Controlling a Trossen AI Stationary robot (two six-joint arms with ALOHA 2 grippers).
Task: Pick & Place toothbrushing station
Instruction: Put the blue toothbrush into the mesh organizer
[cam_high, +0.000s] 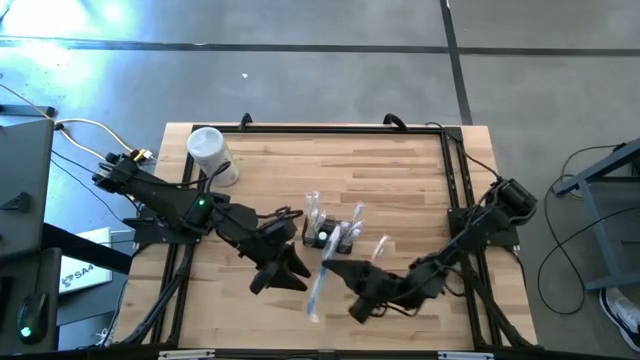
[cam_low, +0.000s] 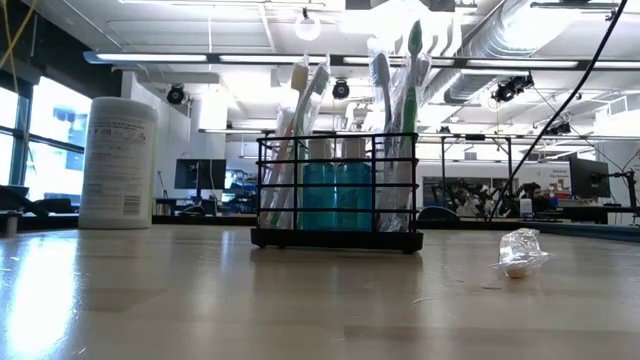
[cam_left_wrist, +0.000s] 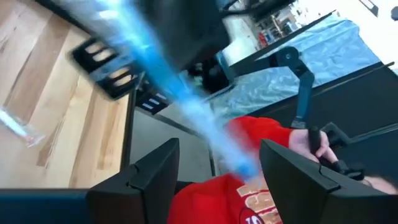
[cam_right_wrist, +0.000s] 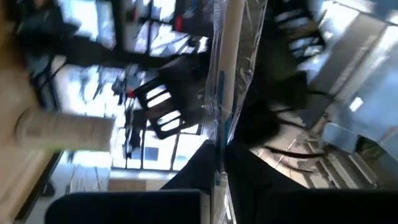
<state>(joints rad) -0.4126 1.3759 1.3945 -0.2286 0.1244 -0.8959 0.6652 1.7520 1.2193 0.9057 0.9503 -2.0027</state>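
Our left gripper (cam_high: 293, 268) hovers with fingers spread, holding nothing; beside it, our right gripper (cam_high: 331, 268) pinches a wrapped toothbrush (cam_high: 318, 290) — clear crinkled plastic, blue inside. Behind them on the pale wood table (cam_high: 400, 180) stands the toothbrushing station (cam_low: 336, 192), a black wire box holding brushes.

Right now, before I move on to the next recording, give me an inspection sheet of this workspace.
Surface: wooden table, black-framed.
Job's things: toothbrushing station mid-table, upright, holding brushes.
Clutter: white container at far left; clear wrapper lying loose.
Grippers: right gripper shut on wrapped toothbrush; left gripper open beside it.
Cables: cables left of table.
Surroundings: person in red shirt.
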